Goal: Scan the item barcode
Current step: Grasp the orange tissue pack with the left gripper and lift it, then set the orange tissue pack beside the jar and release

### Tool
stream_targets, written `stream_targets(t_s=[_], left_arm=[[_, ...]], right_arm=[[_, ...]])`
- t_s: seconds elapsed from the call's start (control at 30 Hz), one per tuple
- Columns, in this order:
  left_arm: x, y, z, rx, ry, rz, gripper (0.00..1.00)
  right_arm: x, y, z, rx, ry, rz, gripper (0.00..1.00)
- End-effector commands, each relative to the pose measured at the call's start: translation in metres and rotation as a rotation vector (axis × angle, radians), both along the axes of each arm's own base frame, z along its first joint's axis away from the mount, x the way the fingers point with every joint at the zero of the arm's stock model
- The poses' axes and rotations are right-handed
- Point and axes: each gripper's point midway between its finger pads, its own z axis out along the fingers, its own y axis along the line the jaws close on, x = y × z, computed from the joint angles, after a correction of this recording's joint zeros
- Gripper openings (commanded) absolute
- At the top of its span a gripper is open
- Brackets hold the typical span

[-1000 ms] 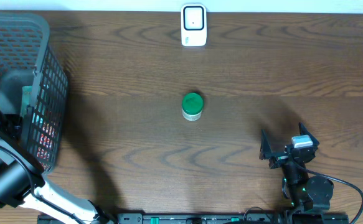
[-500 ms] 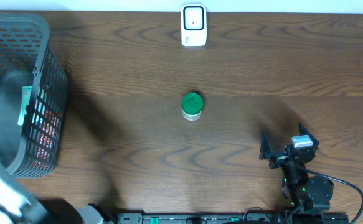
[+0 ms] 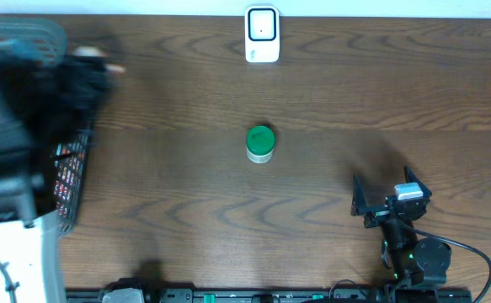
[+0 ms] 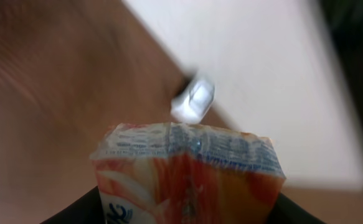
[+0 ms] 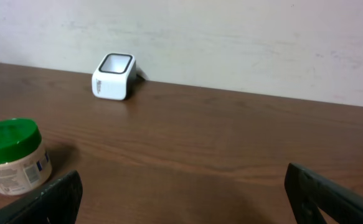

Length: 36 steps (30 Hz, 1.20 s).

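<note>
In the left wrist view my left gripper [image 4: 187,214] is shut on an orange and white packet [image 4: 187,165] with fine print along its crimped top edge. The white scanner [image 4: 193,102] shows blurred beyond the packet. From overhead, the left arm is a dark blur over the basket, with its gripper [image 3: 77,80] near the basket's right rim. The scanner [image 3: 262,34] stands at the table's far edge, also in the right wrist view [image 5: 114,76]. My right gripper [image 3: 388,206] rests open at the near right, nothing between its fingers [image 5: 187,193].
A green-lidded jar [image 3: 260,143] stands mid-table, seen at the left in the right wrist view [image 5: 10,155]. The grey plastic basket [image 3: 26,34] sits at the far left, mostly hidden by the left arm. A pale wall runs behind the table.
The left arm has swung up from the table's near left to over the basket and is blurred with motion. The right arm and the jar have not moved.
</note>
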Motion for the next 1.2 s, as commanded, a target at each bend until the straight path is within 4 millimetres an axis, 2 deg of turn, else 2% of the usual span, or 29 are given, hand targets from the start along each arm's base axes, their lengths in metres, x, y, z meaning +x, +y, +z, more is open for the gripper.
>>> stream_targets(t_s=[0.0,0.23,0.33,0.6,0.7,0.73,0.8,0.87,0.93,1.03,1.07,1.1,1.17], left_arm=[[0.005,-0.035,-0.051,0.198,0.155,-0.072,0.60],[0.008,-0.103,-0.151,0.373,0.451,-0.263,0.61],[0.013,-0.121,-0.197,0.417,0.569,-0.316,0.61],[0.022,-0.138,-0.312,0.475,0.831,-0.314,0.61],[0.019,-0.136,-0.340,0.487,0.901,-0.300,0.61],[0.019,-0.136,-0.345,0.490,0.912,-0.301,0.69],[0.021,-0.137,-0.348,0.490,0.909,-0.301,0.87],[0.025,-0.138,-0.342,0.483,0.882,-0.296,0.99],[0.032,-0.136,-0.329,0.482,0.844,-0.284,0.98],[0.041,-0.135,-0.291,0.472,0.755,-0.292,0.98],[0.045,-0.134,-0.263,0.461,0.683,-0.299,0.98],[0.047,-0.132,-0.246,0.454,0.642,-0.298,0.98],[0.051,-0.126,-0.197,0.435,0.515,-0.297,0.98]], right_arm=[[0.000,0.003,-0.001,0.012,0.005,0.010,0.99],[0.000,0.003,-0.001,0.012,0.005,0.010,0.99],[0.000,0.003,-0.001,0.012,0.005,0.010,0.99],[0.000,0.003,-0.001,0.012,0.005,0.010,0.99],[0.000,0.003,-0.001,0.012,0.005,0.010,0.99],[0.000,0.003,-0.001,0.012,0.005,0.010,0.99],[0.000,0.003,-0.001,0.012,0.005,0.010,0.99],[0.000,0.003,-0.001,0.012,0.005,0.010,0.99],[0.000,0.003,-0.001,0.012,0.005,0.010,0.99],[0.000,0.003,-0.001,0.012,0.005,0.010,0.99],[0.000,0.003,-0.001,0.012,0.005,0.010,0.99],[0.000,0.003,-0.001,0.012,0.005,0.010,0.99],[0.000,0.003,-0.001,0.012,0.005,0.010,0.99]])
